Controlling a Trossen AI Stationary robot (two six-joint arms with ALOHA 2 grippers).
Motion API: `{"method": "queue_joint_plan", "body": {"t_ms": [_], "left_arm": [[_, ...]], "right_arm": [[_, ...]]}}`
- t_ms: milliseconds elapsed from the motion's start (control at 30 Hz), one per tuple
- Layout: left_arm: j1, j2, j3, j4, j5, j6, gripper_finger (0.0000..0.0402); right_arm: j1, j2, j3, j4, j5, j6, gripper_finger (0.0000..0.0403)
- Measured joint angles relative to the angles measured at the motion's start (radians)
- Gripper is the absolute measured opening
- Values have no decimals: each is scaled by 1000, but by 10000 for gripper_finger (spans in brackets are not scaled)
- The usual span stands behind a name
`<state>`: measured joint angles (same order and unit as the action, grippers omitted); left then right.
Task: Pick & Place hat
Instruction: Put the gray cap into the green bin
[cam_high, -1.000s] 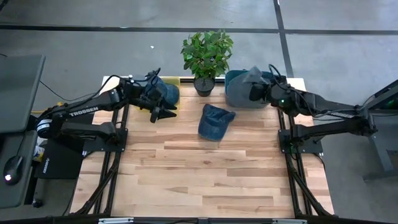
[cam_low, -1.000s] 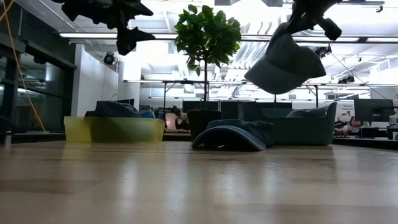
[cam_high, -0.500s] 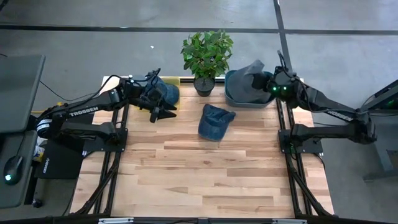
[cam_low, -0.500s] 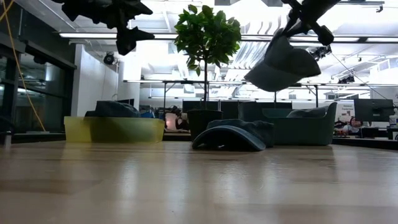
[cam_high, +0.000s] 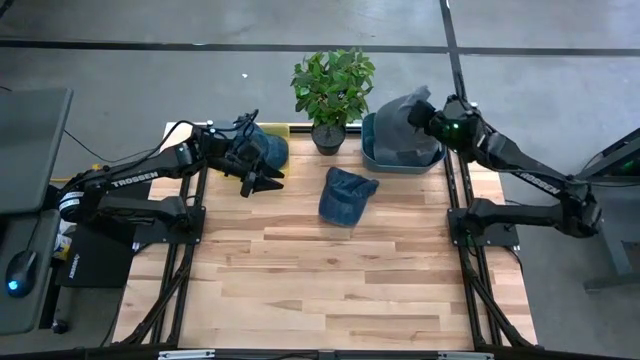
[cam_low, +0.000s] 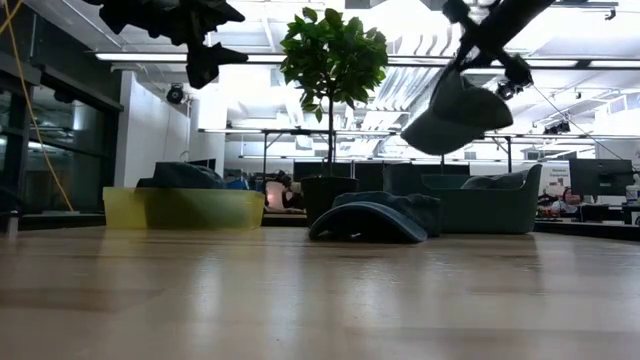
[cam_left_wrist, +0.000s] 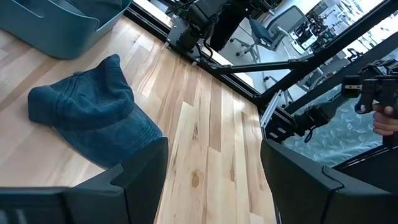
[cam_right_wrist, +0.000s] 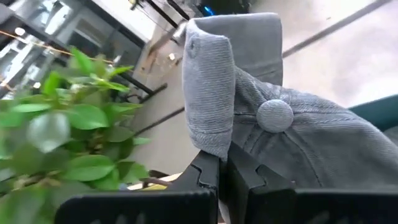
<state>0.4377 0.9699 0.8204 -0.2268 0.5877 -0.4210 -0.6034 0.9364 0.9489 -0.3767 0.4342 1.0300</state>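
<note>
Pinching a fold of the grey hat (cam_high: 404, 113) between closed fingers, the right gripper (cam_high: 432, 118) hangs in the air above the teal bin (cam_high: 400, 160) at the far right corner of the table (cam_high: 330, 280). In the right wrist view the 2 dark fingers meet on the cloth just below the hat's top button, and the low view shows the hat dangling clear of the bin's rim, its brim tilted down. Another grey hat (cam_low: 497, 182) lies inside that bin.

Just beside the bin stands the potted plant (cam_high: 332, 88), between the bin and the yellow bin (cam_low: 183, 207) at the far left corner; its leaves show close to the held hat in the right wrist view. A dark blue hat (cam_high: 265, 148) lies heaped in the yellow bin.

A blue denim hat (cam_high: 346, 194) lies on the table in front of the plant, apart from both bins.

The left gripper (cam_high: 262, 181) waits with its fingers spread and nothing between them, raised beside the yellow bin.
</note>
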Motion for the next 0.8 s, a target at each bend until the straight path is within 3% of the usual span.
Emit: {"method": "queue_joint_plan", "body": {"t_ms": [133, 800], "left_arm": [[0, 0, 0, -2, 4, 0, 254], [0, 0, 0, -10, 9, -10, 254]], "right_arm": [[-34, 59, 0, 0, -43, 2, 0], [-58, 266, 0, -13, -50, 21, 0]]}}
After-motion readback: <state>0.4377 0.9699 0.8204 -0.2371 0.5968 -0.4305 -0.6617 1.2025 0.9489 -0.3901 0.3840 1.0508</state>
